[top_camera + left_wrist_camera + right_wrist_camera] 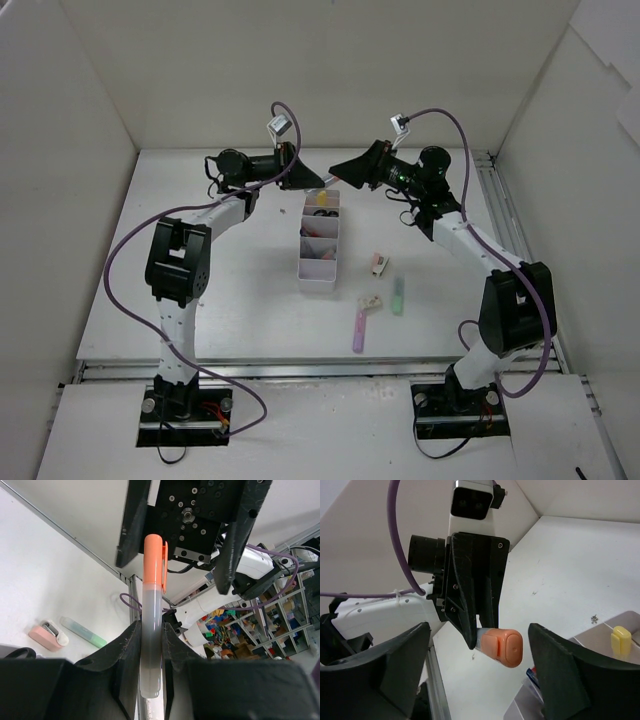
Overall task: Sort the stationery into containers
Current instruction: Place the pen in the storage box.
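Plainly, the orange highlighter (152, 625) is up off the tabletop (200, 300). It is clamped at its pale tail end by the left pincer (151, 632), whose two fingers are closed tight against the barrel. Its long axis runs straight out from that pincer toward the right pincer (479, 642), cap end leading.

The right pincer stands open, one finger on each side of the cap with a clear gap on both sides, touching nothing. So the cap lies directly ahead of the right pincer but off-centre between its fingers. The barrel points along that pincer's line of approach rather than across it.

This reads as a hand-over in mid-air, with the right arm placed to take it. The coming move turns on that alignment: the right fingers would close across the cap, square to the barrel, before the left lets go. An off-centre close could push the highlighter askew in the left grip.

Below both pincers is the far end of the white tray (318, 281). A yellow highlighter (621, 639) stands in one compartment, just beyond one of the right pincer's fingers.
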### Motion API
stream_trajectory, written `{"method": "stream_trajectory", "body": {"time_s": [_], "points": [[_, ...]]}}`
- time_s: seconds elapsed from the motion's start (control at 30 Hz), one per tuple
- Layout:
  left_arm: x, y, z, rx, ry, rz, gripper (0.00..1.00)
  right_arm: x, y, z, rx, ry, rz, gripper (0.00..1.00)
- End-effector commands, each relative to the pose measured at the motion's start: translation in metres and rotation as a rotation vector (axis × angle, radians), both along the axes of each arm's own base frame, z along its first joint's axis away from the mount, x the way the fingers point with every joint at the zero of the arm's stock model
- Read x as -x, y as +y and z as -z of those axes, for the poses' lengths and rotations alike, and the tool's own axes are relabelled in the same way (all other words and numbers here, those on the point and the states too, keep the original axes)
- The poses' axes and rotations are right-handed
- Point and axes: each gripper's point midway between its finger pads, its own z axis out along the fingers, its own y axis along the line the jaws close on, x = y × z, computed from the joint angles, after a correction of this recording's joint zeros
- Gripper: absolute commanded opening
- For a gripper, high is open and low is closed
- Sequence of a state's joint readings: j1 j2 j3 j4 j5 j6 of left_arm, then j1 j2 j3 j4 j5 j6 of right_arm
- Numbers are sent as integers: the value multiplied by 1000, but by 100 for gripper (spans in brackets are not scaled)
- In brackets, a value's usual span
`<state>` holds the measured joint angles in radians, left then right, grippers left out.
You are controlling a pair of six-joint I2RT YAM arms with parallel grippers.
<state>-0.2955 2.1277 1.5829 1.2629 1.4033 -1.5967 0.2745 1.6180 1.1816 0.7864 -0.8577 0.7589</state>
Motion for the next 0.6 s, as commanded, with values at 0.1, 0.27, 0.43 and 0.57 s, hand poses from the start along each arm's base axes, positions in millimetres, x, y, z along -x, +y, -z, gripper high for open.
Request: {"method": "stream_trajectory", "body": {"time_s": [0.1,0.27,0.43,0.57], "points": [[38,15,-80,183,-541,-29,0,13,3,-47,-32,-187,-50,43],[35,18,-84,197,-544,-49,0,21,7,-54,-28,-213,-82,13],[34,18,-91,215,-565,-61,1,21,9,-55,-19,-232,-87,0],[33,22,-92,207,-553,-69,100,14,3,-62,-4,-282,-57,0]]}}
